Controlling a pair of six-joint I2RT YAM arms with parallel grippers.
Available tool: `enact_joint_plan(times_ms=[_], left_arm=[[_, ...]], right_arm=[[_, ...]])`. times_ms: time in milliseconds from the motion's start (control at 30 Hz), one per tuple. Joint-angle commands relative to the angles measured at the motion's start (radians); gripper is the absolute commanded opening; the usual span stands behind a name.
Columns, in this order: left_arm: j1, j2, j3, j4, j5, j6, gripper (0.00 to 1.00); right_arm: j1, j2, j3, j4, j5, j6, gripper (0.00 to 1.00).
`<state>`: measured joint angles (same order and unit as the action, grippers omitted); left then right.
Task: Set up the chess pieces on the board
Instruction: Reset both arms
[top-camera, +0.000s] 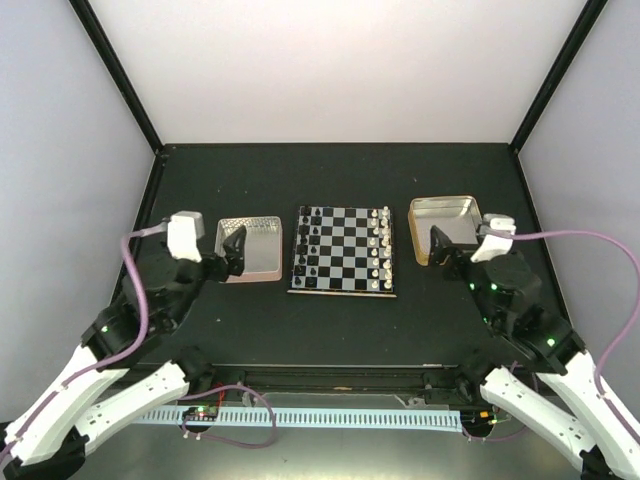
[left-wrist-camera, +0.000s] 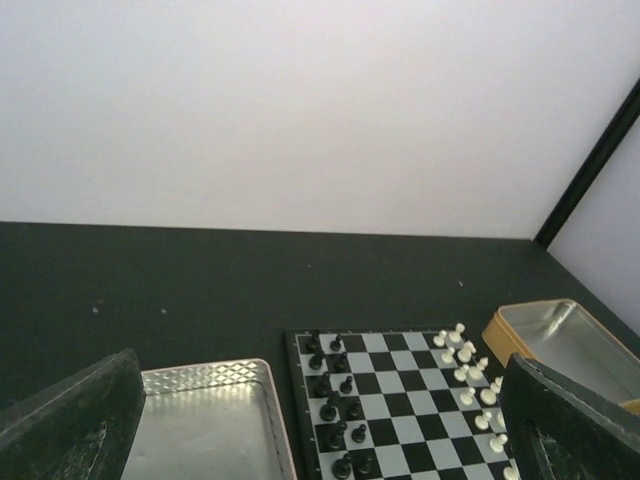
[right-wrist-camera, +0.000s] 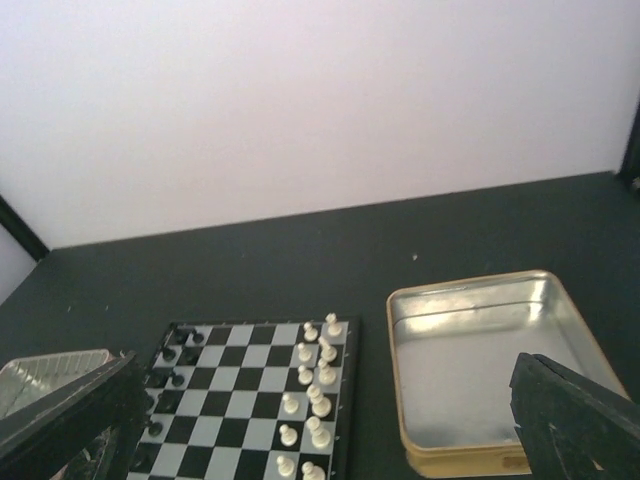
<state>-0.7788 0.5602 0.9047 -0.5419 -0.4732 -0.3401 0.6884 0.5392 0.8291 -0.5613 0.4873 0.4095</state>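
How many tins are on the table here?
2. A pink-rimmed tin sits left of the board; a gold-rimmed tin sits right of it. Nothing suggests another is hidden.

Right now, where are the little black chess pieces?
In the top view, the black chess pieces stand along the left edge of the board, beside the pink-rimmed tin and opposite the white pieces.

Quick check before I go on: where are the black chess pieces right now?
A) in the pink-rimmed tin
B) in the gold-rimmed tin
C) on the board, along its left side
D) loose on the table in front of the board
C: the black pieces stand in the left columns of the board, opposite the white pieces. The pink-rimmed tin and gold-rimmed tin both look empty.
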Motion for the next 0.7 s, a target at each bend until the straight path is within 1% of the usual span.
enact_joint_plan(times_ms=[0, 233, 367, 467, 667], left_arm=[[0.006, -0.096, 0.064, -0.130, -0.079, 0.046, 0.99], [0.005, -0.224, 0.123, -0.217, -0.116, 0.053, 0.99], [0.006, -0.270, 0.148, -0.256, -0.135, 0.050, 0.99], [0.006, -0.297, 0.150, -0.265, -0.138, 0.053, 0.99], [0.005, -0.300, 0.167, -0.273, -0.090, 0.055, 0.99]], right_arm=[[-0.005, -0.069, 0.071, -0.131, 0.112, -0.039, 1.00], [-0.005, -0.155, 0.154, -0.215, 0.178, -0.055, 1.00], [-0.005, -0.191, 0.173, -0.222, 0.209, -0.068, 1.00], [-0.005, -0.214, 0.175, -0.213, 0.218, -0.078, 1.00], [-0.005, -0.221, 0.176, -0.206, 0.224, -0.068, 1.00]])
